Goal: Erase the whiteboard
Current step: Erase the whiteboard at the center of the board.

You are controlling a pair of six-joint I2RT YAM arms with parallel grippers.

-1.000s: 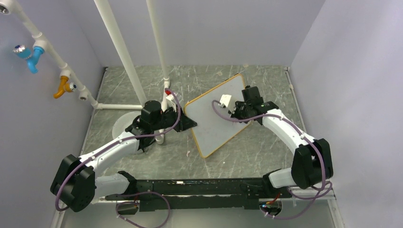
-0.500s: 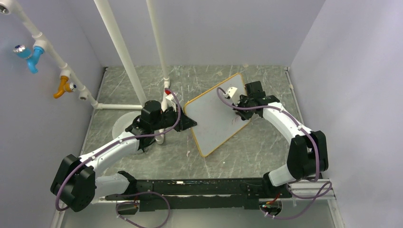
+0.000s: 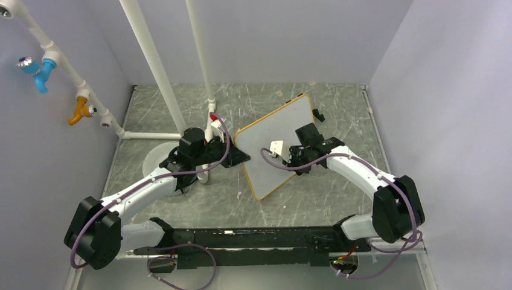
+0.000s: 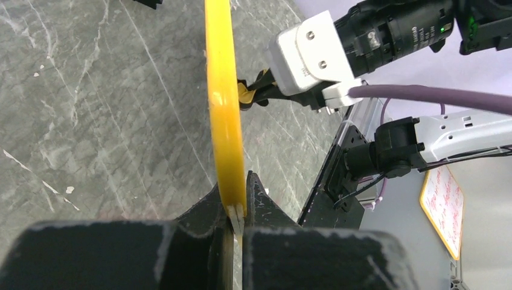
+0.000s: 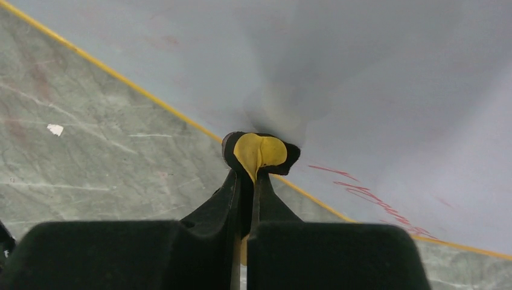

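So the whiteboard (image 3: 275,136) sat toward the far middle of the table (image 3: 338,193), turned askew so one corner pointed left and another pointed far. Its orange-tan frame ran all round the edge. We could see some red scrawl (image 5: 369,194) left on the white face, close to the frame, just right of where the right arm was working.

The left gripper (image 3: 244,156) was pinched tight on the board's left corner. In the left wrist view the yellow frame edge (image 4: 224,109) ran straight down into the closed fingers (image 4: 261,202).

The right gripper (image 5: 246,181) was clamped on a small yellow pad (image 5: 261,151) with a black backing, and that pad was pressed against the board's face right by the frame. From above, the right arm reached in over the board from the right side.

Further out, a round white disc (image 3: 151,158) lay on the table under the left arm, and white pipes (image 3: 158,69) stood at the far left. A blue valve (image 3: 37,71) and an orange valve (image 3: 81,109) hung on the pipe along the left wall.
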